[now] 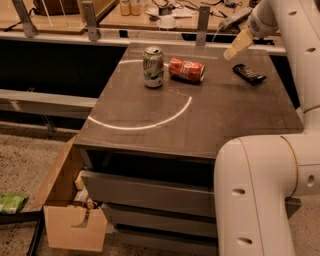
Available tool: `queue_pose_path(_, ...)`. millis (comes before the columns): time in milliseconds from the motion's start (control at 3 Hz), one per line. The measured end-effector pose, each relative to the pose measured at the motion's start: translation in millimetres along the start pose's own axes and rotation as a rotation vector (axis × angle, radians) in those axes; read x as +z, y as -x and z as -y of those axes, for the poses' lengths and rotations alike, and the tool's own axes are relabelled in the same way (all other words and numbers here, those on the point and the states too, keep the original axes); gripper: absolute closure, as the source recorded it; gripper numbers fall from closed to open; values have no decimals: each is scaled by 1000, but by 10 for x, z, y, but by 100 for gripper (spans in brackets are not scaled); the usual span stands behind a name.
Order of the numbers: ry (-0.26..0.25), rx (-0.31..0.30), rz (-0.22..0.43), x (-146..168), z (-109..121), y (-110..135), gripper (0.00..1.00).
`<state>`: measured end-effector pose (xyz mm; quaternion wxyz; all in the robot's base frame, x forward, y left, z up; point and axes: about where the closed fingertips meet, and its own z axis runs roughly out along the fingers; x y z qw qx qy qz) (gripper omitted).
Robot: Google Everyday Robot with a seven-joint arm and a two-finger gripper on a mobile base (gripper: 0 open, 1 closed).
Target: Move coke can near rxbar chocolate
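The red coke can (186, 70) lies on its side on the grey table (200, 120), toward the back. The rxbar chocolate (249, 73), a flat black bar, lies to the can's right, about a can's length away. My gripper (226, 40) hangs above the table's back edge, up and to the right of the can and just left of the bar. It is open and holds nothing. One tan finger (238, 44) points down at the table.
A green-and-white soda can (153, 66) stands upright just left of the coke can. My white arm (260, 190) fills the right foreground. A counter with clutter (165, 15) runs behind the table. A cardboard box (70, 220) sits on the floor at the lower left.
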<state>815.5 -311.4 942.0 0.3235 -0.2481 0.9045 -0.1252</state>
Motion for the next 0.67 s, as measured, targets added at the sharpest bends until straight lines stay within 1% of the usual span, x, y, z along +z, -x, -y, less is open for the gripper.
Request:
queue_pose_path(333, -138, 47, 45, -915, 477, -7, 0)
queue_pose_path(667, -165, 43, 72, -1077, 504, 66, 0)
